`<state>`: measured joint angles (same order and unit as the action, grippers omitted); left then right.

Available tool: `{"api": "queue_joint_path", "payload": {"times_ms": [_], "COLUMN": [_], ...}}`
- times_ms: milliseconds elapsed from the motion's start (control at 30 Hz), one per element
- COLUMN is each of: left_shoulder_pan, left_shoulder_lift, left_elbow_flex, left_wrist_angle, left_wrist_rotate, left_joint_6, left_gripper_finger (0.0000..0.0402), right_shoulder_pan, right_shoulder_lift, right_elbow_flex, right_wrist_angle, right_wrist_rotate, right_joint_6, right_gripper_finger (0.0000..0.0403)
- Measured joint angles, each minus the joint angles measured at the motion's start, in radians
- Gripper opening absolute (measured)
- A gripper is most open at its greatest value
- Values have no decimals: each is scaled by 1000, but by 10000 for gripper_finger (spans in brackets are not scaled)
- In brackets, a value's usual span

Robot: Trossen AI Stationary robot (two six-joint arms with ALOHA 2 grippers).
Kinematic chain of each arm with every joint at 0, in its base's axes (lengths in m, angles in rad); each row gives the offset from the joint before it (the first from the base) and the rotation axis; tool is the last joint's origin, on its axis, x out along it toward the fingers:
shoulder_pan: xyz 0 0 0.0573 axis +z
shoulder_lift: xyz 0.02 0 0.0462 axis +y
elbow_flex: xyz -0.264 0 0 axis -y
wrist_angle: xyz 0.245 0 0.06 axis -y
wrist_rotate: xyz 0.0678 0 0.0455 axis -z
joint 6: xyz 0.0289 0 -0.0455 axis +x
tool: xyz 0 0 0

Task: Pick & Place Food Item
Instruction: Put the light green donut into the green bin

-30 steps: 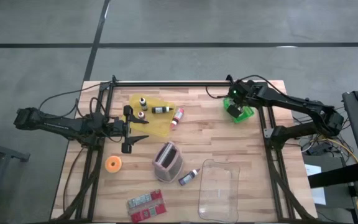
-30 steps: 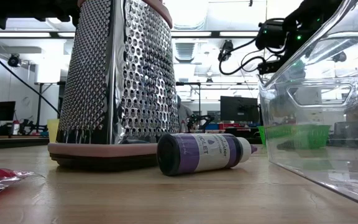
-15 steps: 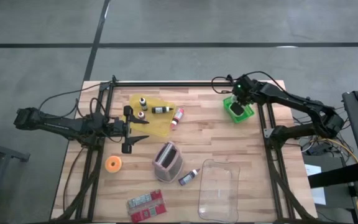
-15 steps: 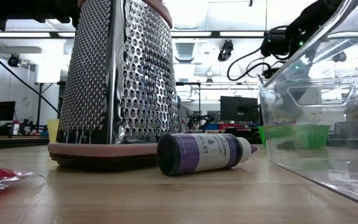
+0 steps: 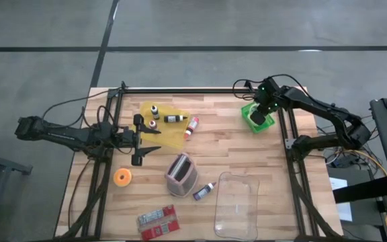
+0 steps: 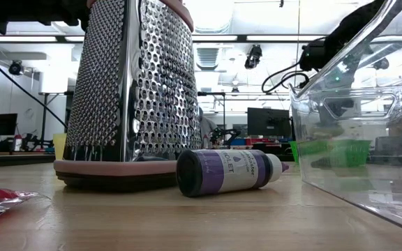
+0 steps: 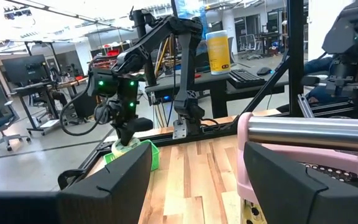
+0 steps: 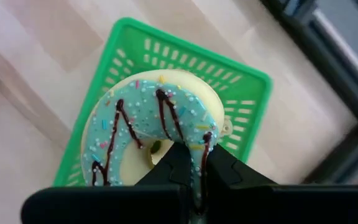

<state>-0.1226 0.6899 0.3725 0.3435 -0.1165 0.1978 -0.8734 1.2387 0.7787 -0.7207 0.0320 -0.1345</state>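
Observation:
A doughnut [image 8: 148, 124] with teal icing, dark stripes and sprinkles is in my right gripper [image 8: 196, 163], which is shut on it over the green basket [image 8: 244, 99] at the table's far right [image 5: 252, 124]. In the left wrist view the doughnut [image 7: 124, 148] hangs at the height of the basket's rim [image 7: 149, 152]. My left gripper [image 5: 146, 140] is open and empty at the table's left, beside the yellow mat [image 5: 170, 133]. My right gripper pinches the doughnut's ring at its edge [image 8: 194, 142] between its two fingers. The fingers come from above and point down. The doughnut sits tilted below them, icing toward the wrist camera, over the basket. I cannot tell whether it touches the basket.
A metal grater [image 5: 181, 172] with a pink handle stands mid-table, with a purple bottle [image 5: 204, 192] and a clear plastic container [image 5: 237, 205] near it. Small bottles [image 5: 173, 119] lie on the yellow mat. An orange object [image 5: 122, 177] and a red packet [image 5: 157, 222] lie near the front.
My right gripper has moved a little down over the green basket.

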Motion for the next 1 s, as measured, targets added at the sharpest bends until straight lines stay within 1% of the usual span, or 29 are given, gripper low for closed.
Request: {"api": "queue_joint_path", "payload": {"times_ms": [200,267,400,567,800,1000], "left_shoulder_pan": [0,0,0,0,0,0], "left_shoulder_lift": [0,0,0,0,0,0], "left_elbow_flex": [0,0,0,0,0,0], "left_wrist_angle": [0,0,0,0,0,0], "left_wrist_rotate": [0,0,0,0,0,0], "left_joint_6": [0,0,0,0,0,0], "left_gripper_finger": [259,259,259,259,259,259], "right_shoulder_pan": [-12,-11,-11,-11,-10,-10], "right_shoulder_lift": [72,106,165,191,169,149], "right_elbow_flex": [-3,-3,-3,-3,-3,-3], "right_wrist_angle": [4,18,59,86,74,72], "right_wrist_rotate": [5,25,29,47,46,47], "right_joint_6": [0,0,0,9,3,3], "right_gripper_finger": [8,8,9,21,54,111]}}
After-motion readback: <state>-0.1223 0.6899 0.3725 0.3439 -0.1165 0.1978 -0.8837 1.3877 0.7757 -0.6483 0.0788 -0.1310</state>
